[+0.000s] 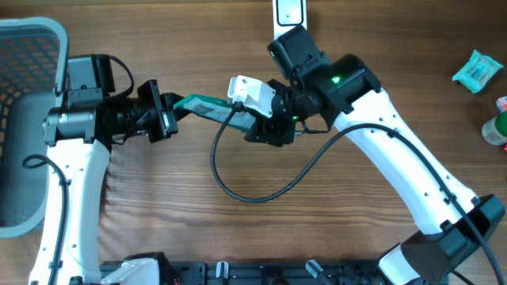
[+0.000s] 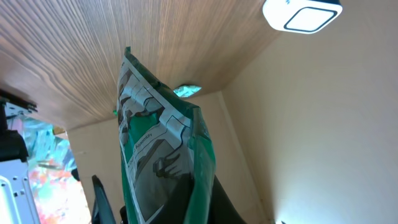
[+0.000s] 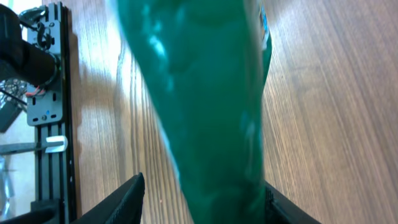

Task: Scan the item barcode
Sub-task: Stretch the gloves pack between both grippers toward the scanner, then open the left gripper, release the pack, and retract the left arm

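A green packet (image 1: 204,104) hangs above the table's middle, and my left gripper (image 1: 168,116) is shut on its left end. The left wrist view shows it rising from the jaws as a green and grey printed packet (image 2: 158,143). My right gripper (image 1: 268,131) is at the packet's right end, with a white wrist camera and its black cable just above it. Seen from the right wrist, the packet (image 3: 205,93) lies blurred between the fingers of my right gripper (image 3: 204,183). The right finger touches the packet and a gap shows beside the left finger (image 3: 134,193). No barcode is visible.
A grey basket (image 1: 20,47) stands at the left edge. A teal packet (image 1: 478,70) and a green-topped item (image 1: 495,127) lie far right. A white device (image 1: 288,11) sits at the table's back edge. The wrist camera's cable (image 1: 238,194) loops over the middle.
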You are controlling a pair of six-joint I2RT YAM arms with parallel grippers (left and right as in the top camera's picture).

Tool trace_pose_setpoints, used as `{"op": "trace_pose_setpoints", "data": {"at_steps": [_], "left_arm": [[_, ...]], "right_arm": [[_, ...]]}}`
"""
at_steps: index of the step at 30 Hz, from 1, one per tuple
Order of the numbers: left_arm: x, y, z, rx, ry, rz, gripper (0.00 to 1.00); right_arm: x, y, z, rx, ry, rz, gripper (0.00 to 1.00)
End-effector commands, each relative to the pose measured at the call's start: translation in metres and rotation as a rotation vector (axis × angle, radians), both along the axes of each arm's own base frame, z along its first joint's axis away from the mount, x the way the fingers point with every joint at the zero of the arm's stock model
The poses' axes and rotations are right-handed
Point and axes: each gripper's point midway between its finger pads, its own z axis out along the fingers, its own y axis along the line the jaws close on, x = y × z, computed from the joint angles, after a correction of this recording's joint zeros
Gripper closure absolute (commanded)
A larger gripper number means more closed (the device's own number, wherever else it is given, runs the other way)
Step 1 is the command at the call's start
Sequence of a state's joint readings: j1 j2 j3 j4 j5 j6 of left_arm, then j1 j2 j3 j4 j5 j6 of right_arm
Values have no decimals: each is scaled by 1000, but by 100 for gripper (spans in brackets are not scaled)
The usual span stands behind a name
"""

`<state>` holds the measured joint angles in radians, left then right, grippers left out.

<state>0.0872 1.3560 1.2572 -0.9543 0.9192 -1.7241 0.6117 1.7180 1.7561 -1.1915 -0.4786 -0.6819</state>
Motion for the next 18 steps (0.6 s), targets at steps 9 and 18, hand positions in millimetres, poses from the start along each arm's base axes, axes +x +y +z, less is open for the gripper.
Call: {"op": "trace_pose_setpoints", "data": {"at_steps": [9,18], "left_arm": [[0,0,6,29,-118,-77,42],[-2,53,-47,667,-403,-389,0]], "right_arm": [[-7,-2,1,7,109,-92,95],[-47,-32,38,4,178,-217,95]]}}
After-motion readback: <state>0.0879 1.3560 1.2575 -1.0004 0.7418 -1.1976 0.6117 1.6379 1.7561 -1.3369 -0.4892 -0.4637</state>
